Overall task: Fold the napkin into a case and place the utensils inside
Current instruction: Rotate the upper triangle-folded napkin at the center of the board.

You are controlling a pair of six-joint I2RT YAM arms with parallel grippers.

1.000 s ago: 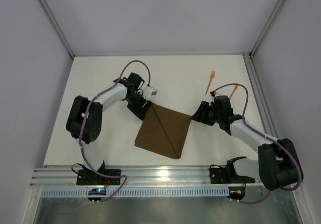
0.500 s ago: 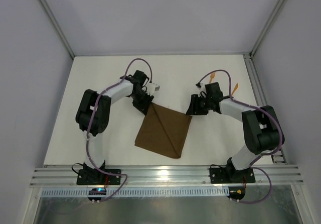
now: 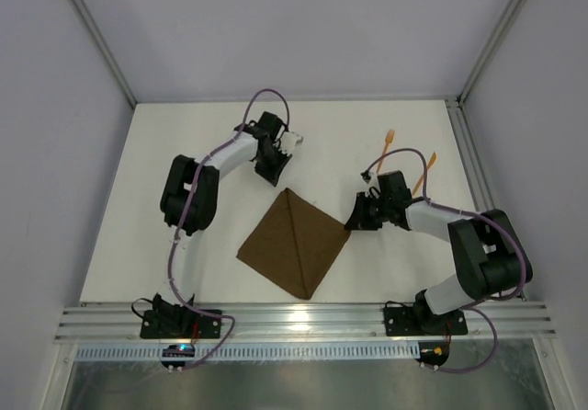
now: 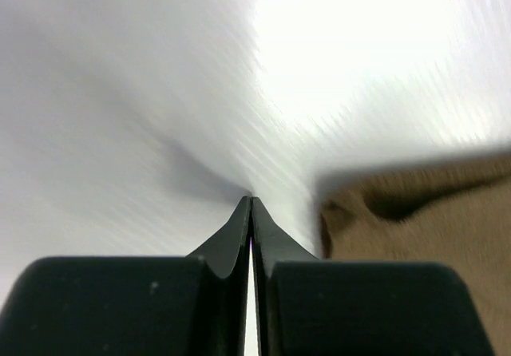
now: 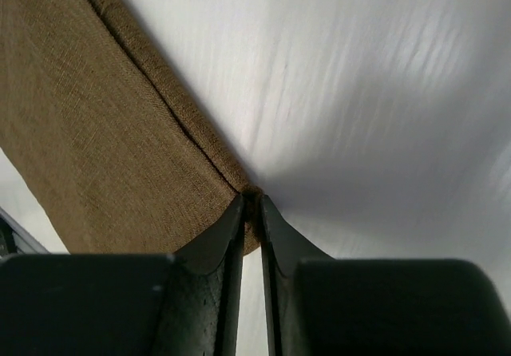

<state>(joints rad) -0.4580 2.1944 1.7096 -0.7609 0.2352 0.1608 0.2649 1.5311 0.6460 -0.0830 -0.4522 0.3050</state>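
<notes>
The soft, limp napkin [image 3: 294,243] is lying flat on the table [image 3: 184,244]. The right gripper [image 5: 250,200] is pinching its right corner, likely the best hold. The left gripper [image 4: 251,204], closed on nothing, is hovering beyond its far corner.

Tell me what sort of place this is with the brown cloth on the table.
Probably a robotics lab test cell: a white table boxed in by plain grey panels, and two robot arms bolted to an aluminium rail at its near edge.
</notes>
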